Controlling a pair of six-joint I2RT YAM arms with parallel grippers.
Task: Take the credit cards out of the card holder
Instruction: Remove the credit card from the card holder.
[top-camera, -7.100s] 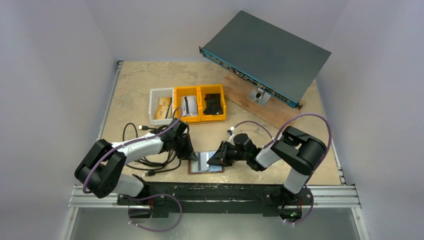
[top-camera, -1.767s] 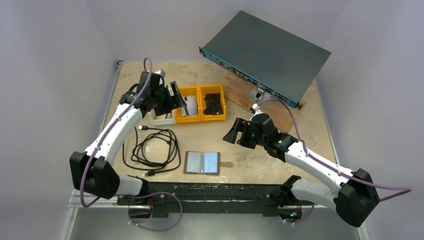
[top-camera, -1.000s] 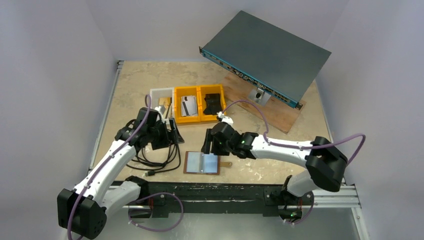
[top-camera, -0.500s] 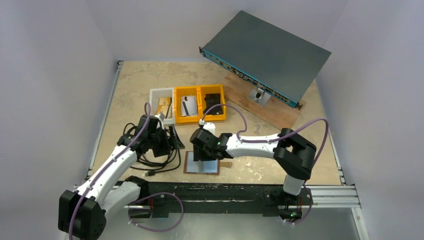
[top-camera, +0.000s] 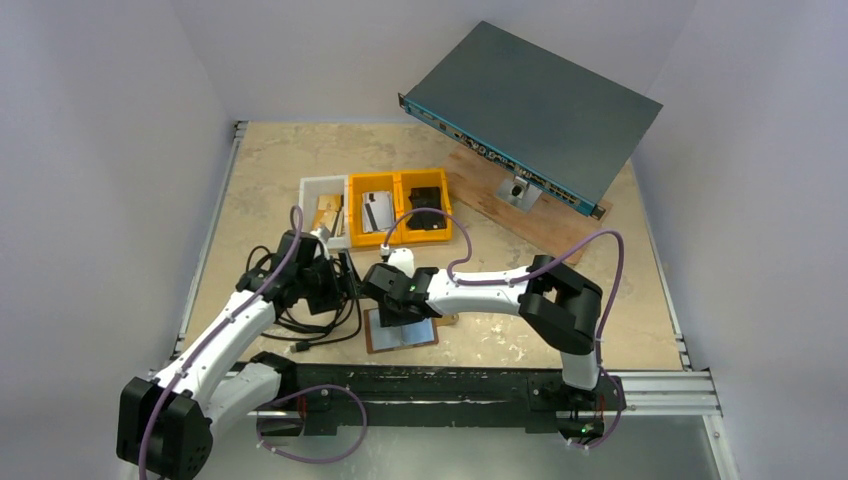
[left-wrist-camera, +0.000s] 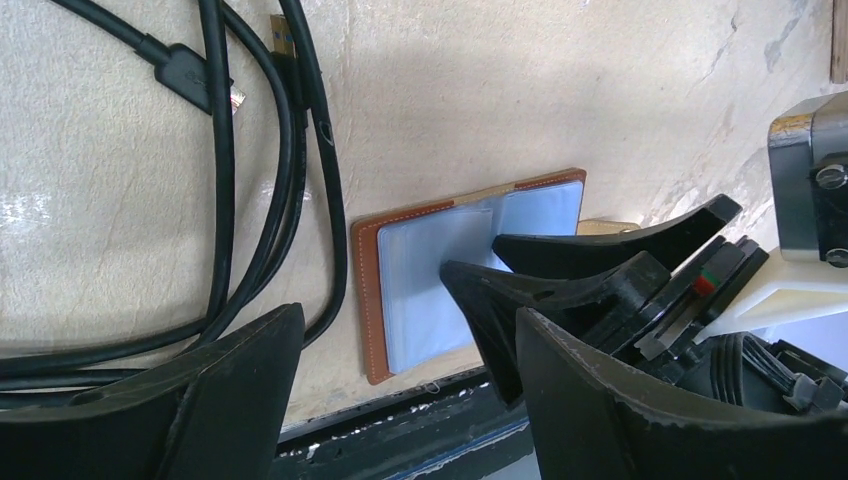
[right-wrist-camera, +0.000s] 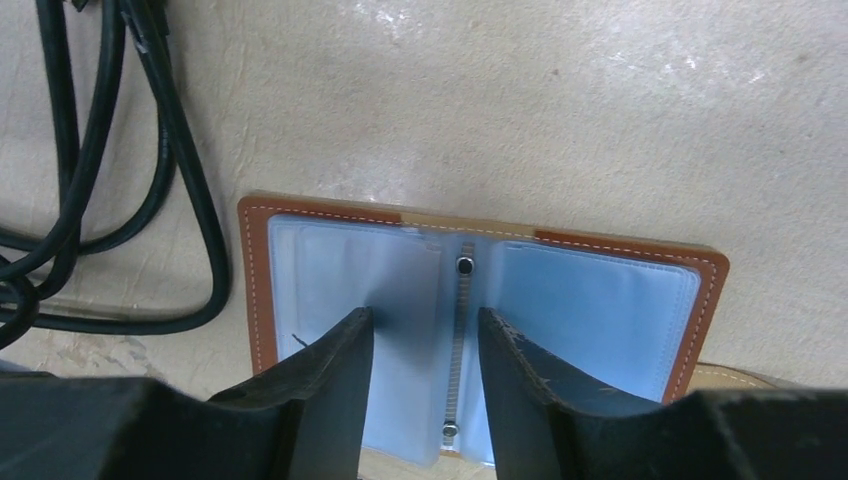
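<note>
The card holder (top-camera: 405, 335) lies open near the table's front edge, brown with shiny blue pockets (right-wrist-camera: 590, 310). No card shows in the pockets that face up. My right gripper (right-wrist-camera: 425, 320) points down onto its pages astride the riveted spine (right-wrist-camera: 462, 300), jaws a little apart, and its fingertips (left-wrist-camera: 470, 280) touch the plastic. To the holder's left, above the cable, my left gripper (left-wrist-camera: 407, 315) hangs open and empty. Tan credit cards (top-camera: 326, 213) lie in the white bin (top-camera: 309, 193), and white-grey ones (top-camera: 376, 211) in a yellow bin (top-camera: 356, 215).
A coiled black cable (top-camera: 300, 305) lies left of the holder, close to its edge (right-wrist-camera: 190, 200). A chunky black object (top-camera: 426, 206) fills the other yellow bin. A grey network switch (top-camera: 535, 100) leans on a wooden board (top-camera: 530, 225) at the back right.
My right gripper has swung left and down onto the open card holder, with its jaws narrowing. The holder has turned slightly. The left arm has moved up and away from the holder.
</note>
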